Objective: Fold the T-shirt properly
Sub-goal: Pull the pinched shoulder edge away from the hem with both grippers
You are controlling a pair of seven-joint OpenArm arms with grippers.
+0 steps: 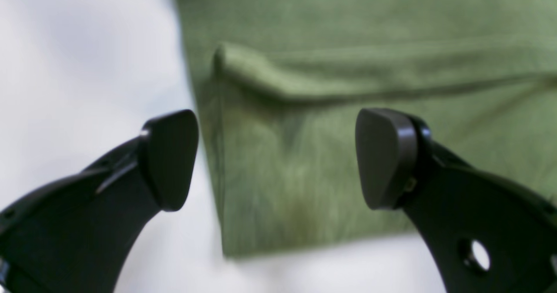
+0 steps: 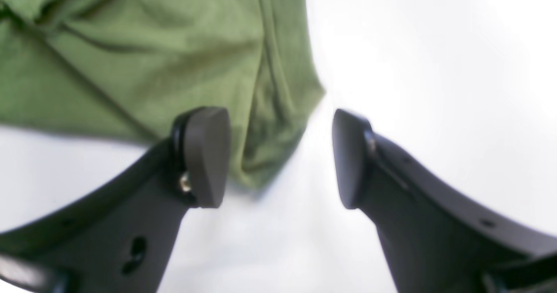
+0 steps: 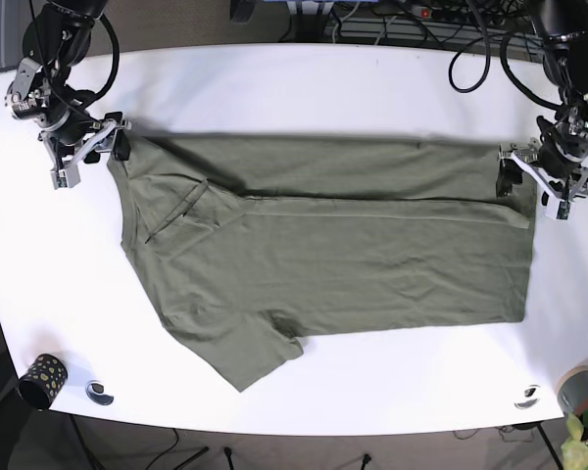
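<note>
Black fingertips (image 1: 169,160) of the left gripper (image 1: 276,159) fill the bottom of the left wrist view, spread wide with nothing held. Between them lies a corner of the green T-shirt (image 1: 348,66): one pad sits over bare white table (image 1: 78,58), the other over cloth. Shirt side edge runs down between the pads to a hem corner just below them; a raised fold ridge crosses the cloth above the pads.

Right gripper (image 2: 280,158) also spread apart, holding nothing. Shirt (image 2: 130,66) corner droops between its pads, nearer the left-hand pad; the other pad is over bare table (image 2: 435,66). Whether either gripper touches cloth is not clear, both wrist views blurred.

Base view: T-shirt (image 3: 353,245) lies flat and sideways mid-table, top part folded over along a long horizontal crease, one sleeve sticking out toward the near edge. Right gripper (image 3: 90,145) sits at the shirt's far left corner, left gripper (image 3: 529,168) at its far right corner; both arms come in from the table's far corners, wrists angled down to the cloth.

Open table (image 3: 294,88) beyond the shirt and on both sides of it. Near the table's front edge, well apart from the shirt: a dark spotted cup (image 3: 41,380) and small round object (image 3: 100,393) at left, another small round object (image 3: 527,397) and a grey roll (image 3: 576,390) at right.
</note>
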